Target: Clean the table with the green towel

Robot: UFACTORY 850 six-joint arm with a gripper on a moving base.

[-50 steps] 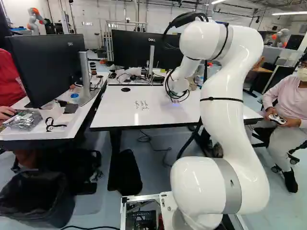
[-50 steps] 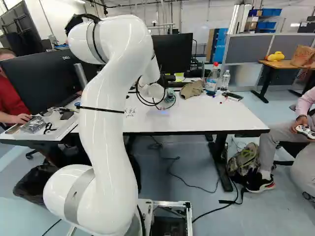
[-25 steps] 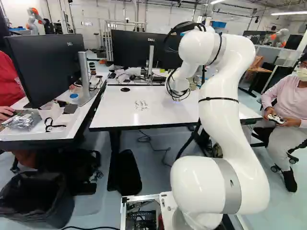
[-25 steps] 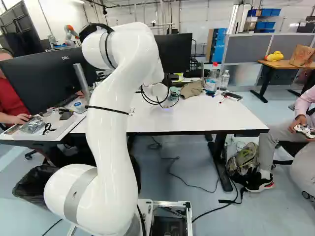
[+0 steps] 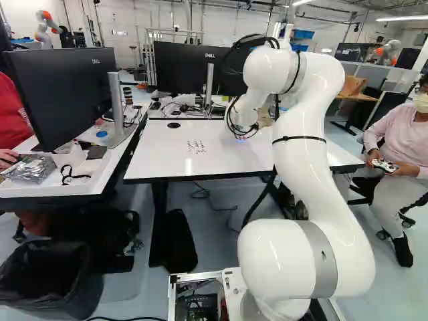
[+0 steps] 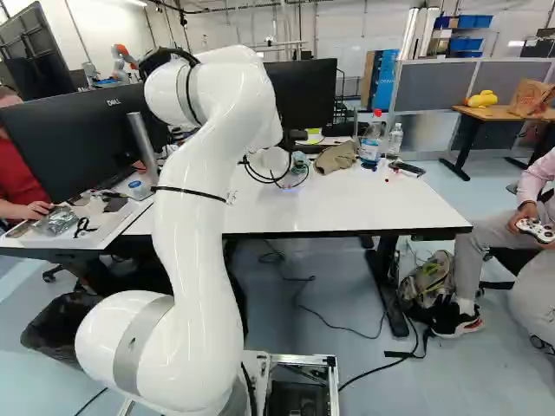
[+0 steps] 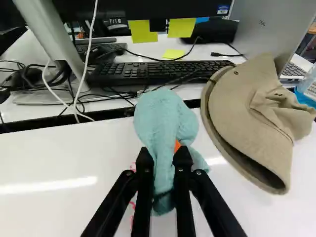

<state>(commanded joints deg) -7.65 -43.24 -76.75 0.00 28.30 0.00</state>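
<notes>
1. The green towel is bunched in the pincer, both fingers closed on it from two sides, above the far part of the white desk; whether it touches the surface, I cannot tell.
2. Red marks show on the desk just beside the pincer; black handwriting lies near the middle of the left base view.
3. A tan hat rests beside the towel, and a red-capped bottle stands past it in the right base view.
4. Beyond the desk's far edge lies a black keyboard, with yellow sticky notes behind it.
5. Around the room: a black trash bin at the left base view's lower left, a backpack on the floor, grey partitions and another robot far back.
</notes>
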